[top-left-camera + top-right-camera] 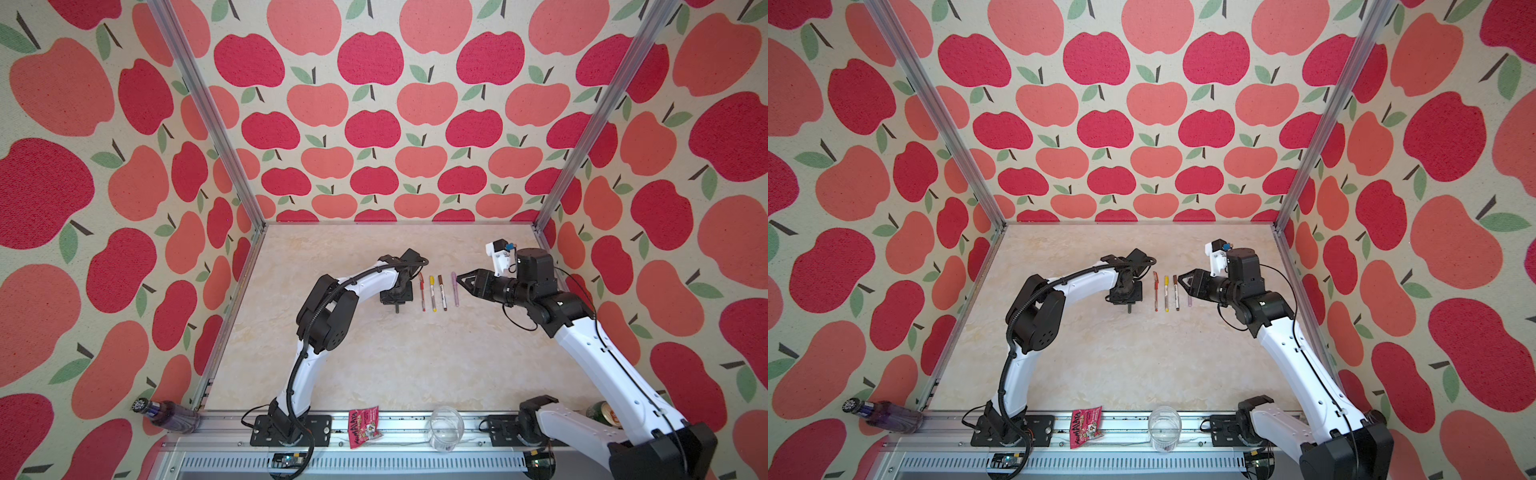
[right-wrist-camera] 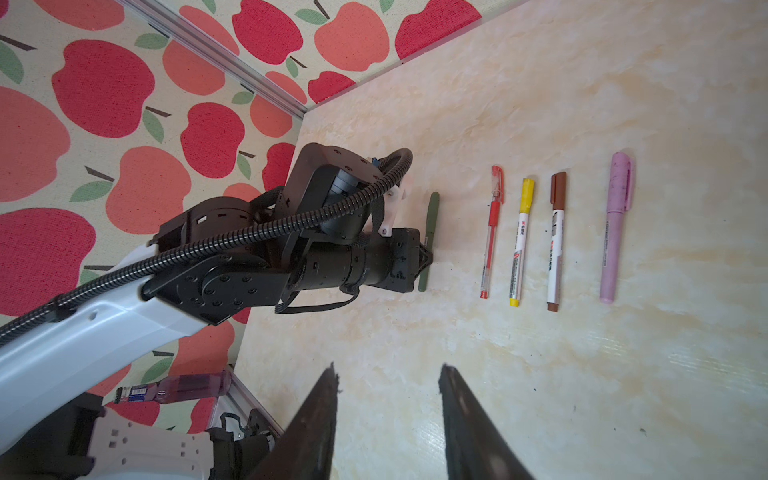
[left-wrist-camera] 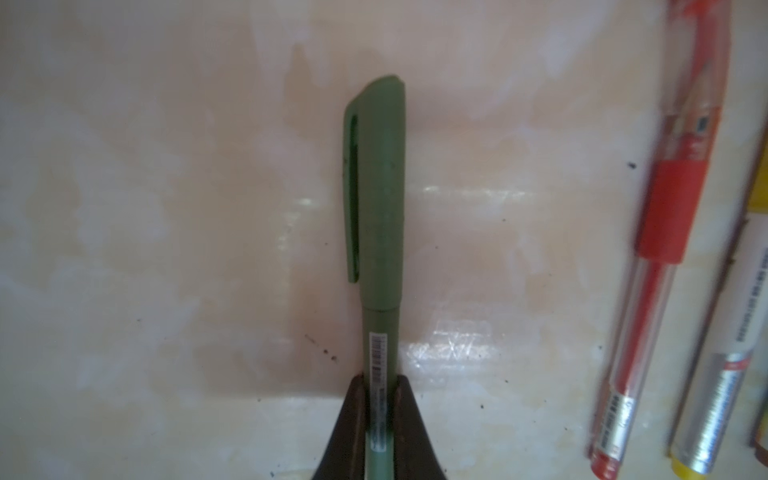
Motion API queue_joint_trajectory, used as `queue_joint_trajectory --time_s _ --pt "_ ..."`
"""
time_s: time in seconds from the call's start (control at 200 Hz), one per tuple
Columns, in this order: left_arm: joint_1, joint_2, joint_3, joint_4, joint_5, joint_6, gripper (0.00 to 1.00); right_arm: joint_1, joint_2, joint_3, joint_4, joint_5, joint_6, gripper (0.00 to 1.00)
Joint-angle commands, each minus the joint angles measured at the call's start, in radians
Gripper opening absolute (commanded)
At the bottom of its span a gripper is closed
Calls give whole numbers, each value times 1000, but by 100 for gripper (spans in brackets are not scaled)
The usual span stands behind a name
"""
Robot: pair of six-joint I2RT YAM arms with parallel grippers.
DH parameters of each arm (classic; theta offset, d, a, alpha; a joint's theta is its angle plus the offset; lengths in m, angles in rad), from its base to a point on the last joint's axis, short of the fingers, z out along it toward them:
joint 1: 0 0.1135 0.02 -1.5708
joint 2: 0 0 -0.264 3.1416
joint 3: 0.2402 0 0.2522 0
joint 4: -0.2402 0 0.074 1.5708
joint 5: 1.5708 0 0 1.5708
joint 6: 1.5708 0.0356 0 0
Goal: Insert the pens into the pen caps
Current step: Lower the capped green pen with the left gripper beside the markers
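On the table: five pens, four lying in a parallel row at the middle, probably so that both arms can reach them.
Arms: two; the left arm bends over the row's left end and the right arm comes in from the opposite side.
Left gripper: pinching the green pen by its barrel, parallel to the row and near the red pen, apparently to lay it down as the fifth. I cannot tell whether it touches the table.
Right gripper: half spread, empty, hovering near the lilac pen.
Other pens: yellow pen and brown pen, between red and lilac.
Caps: five, each seated on its own pen, including the green cap; the task looks nearly done.
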Motion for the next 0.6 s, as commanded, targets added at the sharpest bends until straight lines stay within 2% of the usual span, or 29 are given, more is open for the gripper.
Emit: queue_joint_trajectory --time_s 0.0,0.265,0.595 --pt "-10 48 50 -25 12 -12 8 -6 -29 -9 -8 -13 -17 43" --pt "-23 89 120 -35 21 -14 8 -12 -52 -14 -30 -10 -23 43" --pt "-25 85 105 -28 31 -23 9 -18 -60 -15 -31 -14 -23 43"
